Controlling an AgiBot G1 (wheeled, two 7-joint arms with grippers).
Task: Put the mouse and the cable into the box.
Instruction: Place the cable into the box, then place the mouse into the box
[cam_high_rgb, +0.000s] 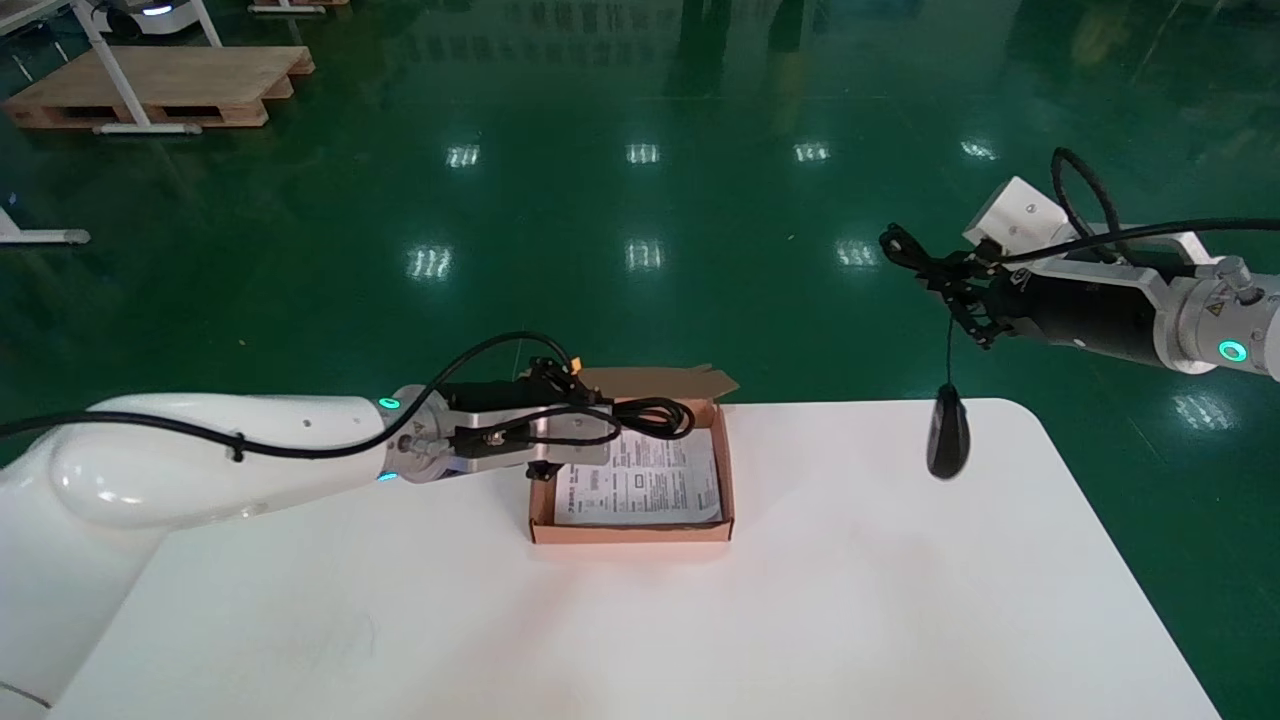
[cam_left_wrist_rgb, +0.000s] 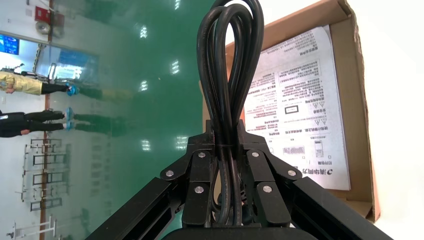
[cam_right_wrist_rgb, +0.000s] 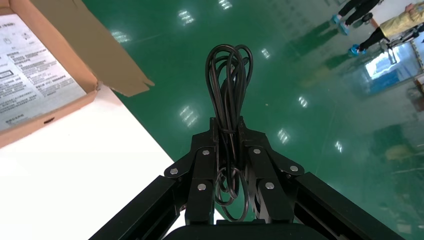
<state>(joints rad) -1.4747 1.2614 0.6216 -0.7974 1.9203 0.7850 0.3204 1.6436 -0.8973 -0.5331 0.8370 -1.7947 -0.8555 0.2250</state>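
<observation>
Cable (cam_high_rgb: 655, 415) clenched in left end effector (cam_high_rgb: 605, 420), over box (cam_high_rgb: 630, 533) far side | mouse (cam_high_rgb: 948, 435) hangs by cord (cam_high_rgb: 949, 350) from clamped right end effector (cam_high_rgb: 950, 285), far right of worktop (cam_high_rgb: 700, 620) | I'd lower cable inside, then release.

From the head we look down on the whole table (cam_high_rgb: 800, 600); each wrist camera sits close behind its jaws, facing along them, both seeing the box (cam_left_wrist_rgb: 357, 100) beyond.

You had a white counter (cam_high_rgb: 640, 620) before you, standing on a glossy green floor (cam_high_rgb: 640, 200). Far back on the left lay a wooden pallet (cam_high_rgb: 190, 80), a white frame leg (cam_high_rgb: 112, 78) crossing it. A person in yellow (cam_left_wrist_rgb: 20, 82) and a person in black (cam_left_wrist_rgb: 25, 122) stood far off.
</observation>
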